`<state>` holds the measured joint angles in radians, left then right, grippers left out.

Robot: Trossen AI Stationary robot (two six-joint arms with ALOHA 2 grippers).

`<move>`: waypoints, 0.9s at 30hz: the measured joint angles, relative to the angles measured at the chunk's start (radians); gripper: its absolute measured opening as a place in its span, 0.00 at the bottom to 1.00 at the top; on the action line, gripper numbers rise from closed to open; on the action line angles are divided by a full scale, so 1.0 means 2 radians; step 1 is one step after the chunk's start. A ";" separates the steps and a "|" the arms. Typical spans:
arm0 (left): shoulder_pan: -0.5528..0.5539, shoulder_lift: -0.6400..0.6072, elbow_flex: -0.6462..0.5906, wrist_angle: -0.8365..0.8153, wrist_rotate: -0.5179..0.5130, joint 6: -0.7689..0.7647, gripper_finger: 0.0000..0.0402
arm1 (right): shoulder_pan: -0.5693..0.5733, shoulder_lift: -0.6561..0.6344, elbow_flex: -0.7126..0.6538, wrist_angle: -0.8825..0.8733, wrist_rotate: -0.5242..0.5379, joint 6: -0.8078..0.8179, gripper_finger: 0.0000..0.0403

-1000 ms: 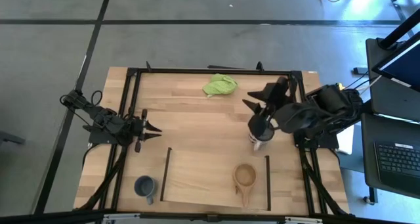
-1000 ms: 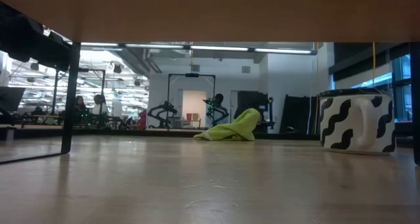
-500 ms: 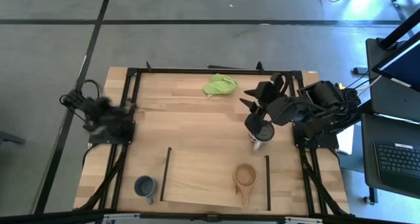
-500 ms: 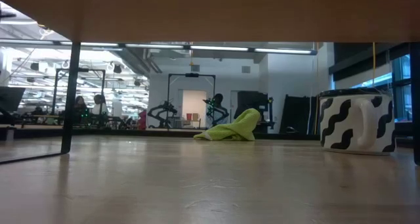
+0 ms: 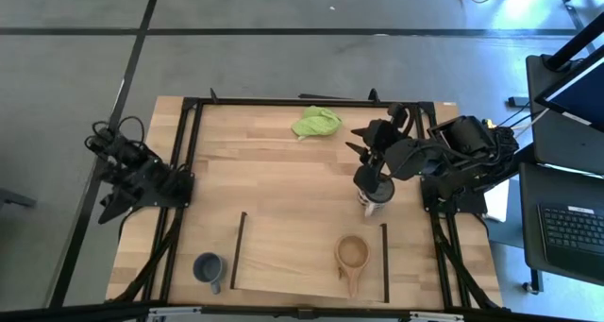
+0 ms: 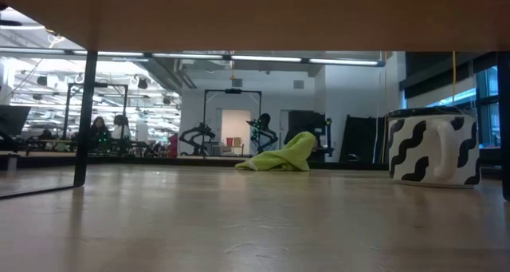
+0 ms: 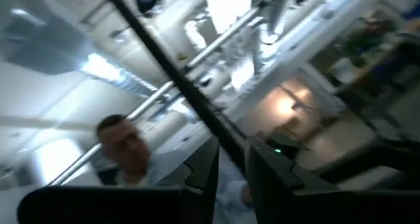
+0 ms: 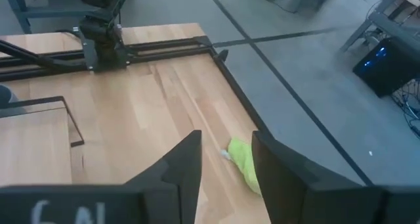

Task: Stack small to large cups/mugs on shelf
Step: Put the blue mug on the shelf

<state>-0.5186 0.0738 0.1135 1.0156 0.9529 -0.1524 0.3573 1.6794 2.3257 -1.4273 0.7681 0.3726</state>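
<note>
The small tan wooden cup (image 5: 352, 254) stands on the light-wood shelf (image 5: 283, 251), near its right bar. The blue-grey mug (image 5: 208, 267) stands on the table, left of the shelf. The white mug with black waves (image 6: 434, 148) stands on the table behind the shelf's far right corner, and is partly hidden under my right arm in the high view (image 5: 376, 205). My right gripper (image 5: 364, 141) is open and empty above the table (image 8: 226, 165), pointing toward the green cloth. My left gripper (image 5: 111, 205) is at the table's left edge, pointing up into the room, with a narrow gap between its fingers (image 7: 231, 178).
A lime-green cloth (image 5: 316, 124) lies near the table's far edge and also shows in the right wrist view (image 8: 244, 163). The black metal frame (image 5: 283, 102) runs around the table. A person shows in the left wrist view (image 7: 125, 145), beyond the table.
My left arm has drawn back from over the table to the table's left edge, and its gripper has turned outward and upward. My right gripper has hardly moved, staying above the white mug. The cups have not moved.
</note>
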 joint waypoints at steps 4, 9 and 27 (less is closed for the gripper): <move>0.000 0.000 0.000 -0.002 -0.050 0.000 0.17 | 0.000 0.000 0.000 0.000 0.004 0.008 0.34; 0.000 0.000 0.000 -0.002 -0.026 -0.001 0.17 | -0.002 0.000 0.000 0.000 0.011 0.007 0.34; 0.001 -0.001 0.000 0.003 0.042 0.014 0.17 | -0.002 0.000 0.000 0.001 0.026 0.018 0.34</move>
<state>-0.5163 0.0715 0.1139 1.0214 1.0374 -0.1244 0.3534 1.6794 2.3257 -1.4258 0.8196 0.4096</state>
